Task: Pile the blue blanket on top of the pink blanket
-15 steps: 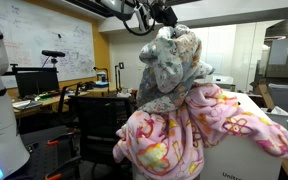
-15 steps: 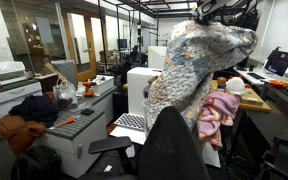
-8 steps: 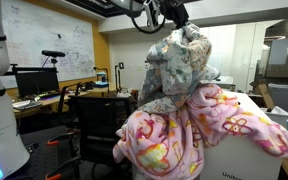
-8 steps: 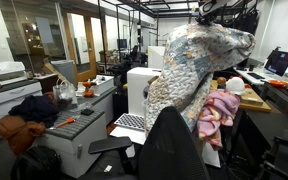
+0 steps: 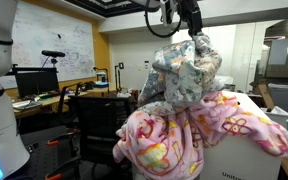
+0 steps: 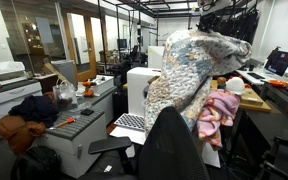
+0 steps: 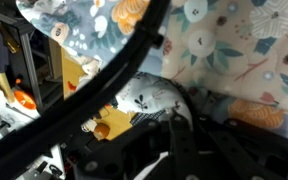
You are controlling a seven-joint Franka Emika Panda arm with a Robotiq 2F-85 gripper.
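Right now we are in the carry. The gripper [image 5: 194, 32] sits at twelve o'clock of its load, jaws pinched closed on a top fold of the blue blanket [image 5: 182, 75]. The blanket hangs as a bunched column, and its lower folds appear to brush the pink blanket [image 5: 209, 135], which is heaped at about five o'clock beneath it. In the wrist view the mottled print fills the frame from twelve to three o'clock, with the dark jaws at six.

We judge the lift done and the placing not yet made. The blue cloth hangs over the nine o'clock side of the pink heap, so the next move calls for a drift toward three o'clock. After that comes a descent until the fleece slumps onto the pile, and only then a release. Limp cloth let go too near that edge could slide off.

The pink heap lies on a white box-like surface [image 5: 252, 162], and its folds spill down the front. Across the room in an exterior view, a whiteboard [image 5: 54, 40] covers the wall at ten o'clock, with a dark monitor [image 5: 36, 80] below it. A black office chair [image 5: 99, 115] stands just beside the pile. It is an open office or lab with desks behind.
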